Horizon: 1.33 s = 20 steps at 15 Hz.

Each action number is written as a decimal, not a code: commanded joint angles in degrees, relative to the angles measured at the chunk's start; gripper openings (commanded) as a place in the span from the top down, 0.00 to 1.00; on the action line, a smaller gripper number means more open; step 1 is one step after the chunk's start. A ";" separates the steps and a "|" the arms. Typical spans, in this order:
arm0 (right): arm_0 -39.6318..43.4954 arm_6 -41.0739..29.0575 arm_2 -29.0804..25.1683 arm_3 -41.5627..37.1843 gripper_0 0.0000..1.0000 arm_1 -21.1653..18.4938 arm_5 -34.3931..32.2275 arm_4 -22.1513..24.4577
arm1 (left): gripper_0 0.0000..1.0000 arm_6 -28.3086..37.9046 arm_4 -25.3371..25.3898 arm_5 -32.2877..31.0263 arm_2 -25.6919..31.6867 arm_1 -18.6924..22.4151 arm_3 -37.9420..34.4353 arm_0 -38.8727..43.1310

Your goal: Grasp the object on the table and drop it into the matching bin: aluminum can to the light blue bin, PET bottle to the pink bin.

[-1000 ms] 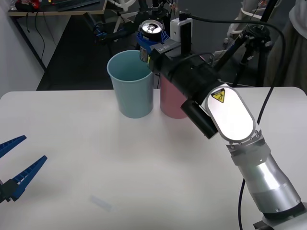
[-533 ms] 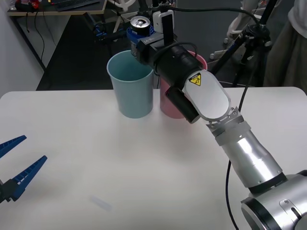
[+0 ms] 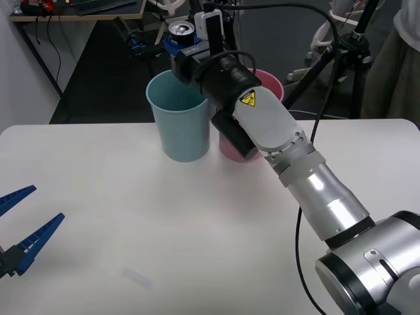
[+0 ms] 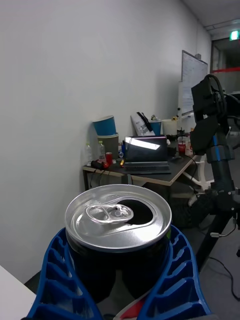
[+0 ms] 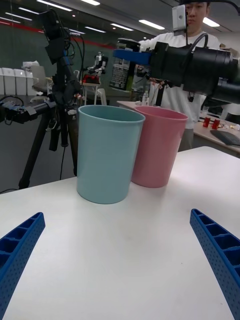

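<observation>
The right end effector is raised high above the far edge of the desk, and its blue ribbed fingers are clamped on the aluminum can from both sides. The can is upright, with its shiny top and pull-tab facing up, and the mouth opening is visible in the right wrist view. In the front view the can is above the far rim of the light blue bin, on the side closest to the pink bin; it is not inside the bin and it does not touch it. The two bins stand upright just beside each other near the far edge of the desk, about at its middle, and their walls look touching or almost touching. The right arm reaches over the pink bin and hides part of its rim. The left end effector waits raised at the left edge of the desk, close to the near left corner, with its blue fingers well apart and holding nothing.
</observation>
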 commanded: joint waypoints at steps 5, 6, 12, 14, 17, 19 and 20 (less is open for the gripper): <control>-0.20 0.75 0.00 0.39 0.00 0.00 0.16 -0.56 | 0.00 0.00 0.00 0.00 0.00 0.00 0.00 0.00; -0.20 1.01 0.00 0.39 0.00 0.00 0.16 -0.47 | 0.00 0.00 0.00 0.00 0.00 0.00 0.00 0.00; -0.20 1.10 0.00 0.39 0.00 0.00 0.16 -1.08 | 0.00 0.00 0.00 0.00 0.00 0.00 0.00 0.00; -0.20 1.18 0.00 0.39 0.00 0.00 0.16 -1.17 | 0.00 0.00 0.00 0.00 0.00 0.00 0.00 0.00; -0.20 1.10 0.00 0.39 0.00 -0.09 0.16 -1.26 | 0.00 0.00 0.00 0.00 0.00 0.00 0.00 0.00; -0.20 1.10 0.00 0.39 0.00 -0.18 0.16 -1.35 | 0.00 0.00 0.00 0.00 0.00 0.00 0.00 0.00; -0.20 1.18 0.00 0.30 0.00 -0.35 0.16 -1.44 | 0.00 0.00 0.00 0.00 0.00 0.00 0.00 0.00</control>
